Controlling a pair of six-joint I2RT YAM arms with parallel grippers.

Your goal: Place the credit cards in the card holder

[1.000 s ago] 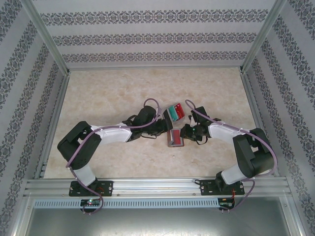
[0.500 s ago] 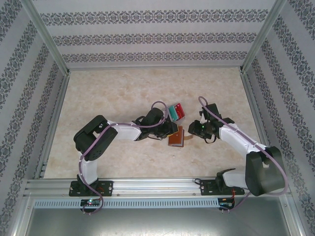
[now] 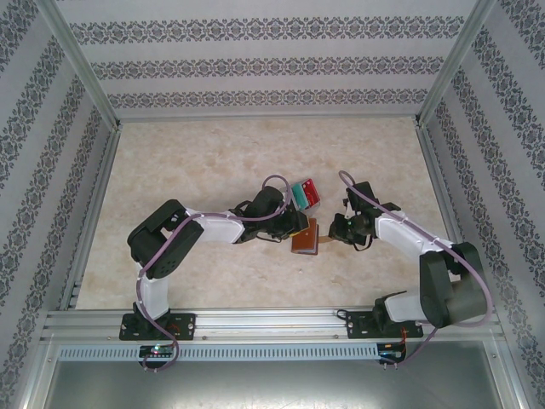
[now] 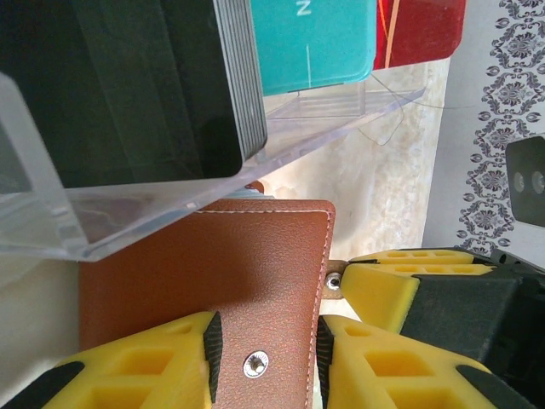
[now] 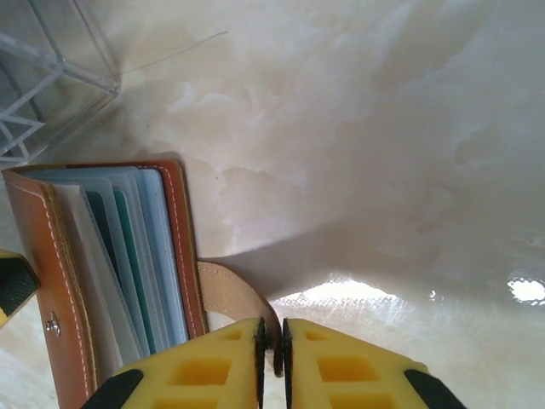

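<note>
Left claw: the left gripper (image 4: 268, 342) is part open over the leather cover of the card holder (image 4: 196, 264), its yellow fingers apart near the snap, and I am not reading that as a hold.

Right claw: the right gripper (image 5: 272, 336) is pinching the snap tab (image 5: 234, 294) with its fingers pressed together on the strap.

Holder position: it is sitting just below centre in the top view, between the two claws. In the right wrist view it is lying open at lower left and showing its clear sleeves.

Cards position: the credit cards (image 4: 315, 43) are standing in the clear tray (image 4: 341, 115), dark grey at upper left, teal in the middle and red at upper right of the left wrist view. Others, teal and dark green, are looking seated in the holder's sleeves, as far as I am judging.

Key relation: the tray is lying just beyond the holder, toward the top of the left wrist frame, with its lower edge overhanging the leather. I cannot tell whether they are touching. The holder's long axis is running up and down in the right wrist frame.

Nearer arm: the left arm is sitting closer to the tray, but it is open over the holder, and I am expecting the right arm to bring the strap over the holder to close it.

Arm pose: both arms are reaching low over the table (image 3: 196, 162), bent inward toward each other.
</note>
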